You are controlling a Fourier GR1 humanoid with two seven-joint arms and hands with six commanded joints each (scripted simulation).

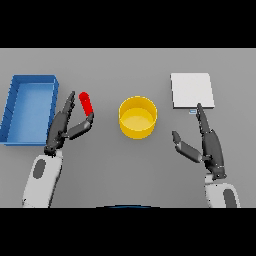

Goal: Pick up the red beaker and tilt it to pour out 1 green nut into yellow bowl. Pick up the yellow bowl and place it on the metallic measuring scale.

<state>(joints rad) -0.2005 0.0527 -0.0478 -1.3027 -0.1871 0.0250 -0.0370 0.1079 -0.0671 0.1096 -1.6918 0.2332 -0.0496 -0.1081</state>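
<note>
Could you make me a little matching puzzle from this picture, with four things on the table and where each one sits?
Things:
1. blue tray
2. red beaker
3. yellow bowl
4. metallic measuring scale

Places:
A. middle of the table
B. far right, just beyond the right hand's fingertips
C. far left edge
D. between the left hand's fingers and thumb

Pairs: 1-C, 2-D, 3-A, 4-B
</note>
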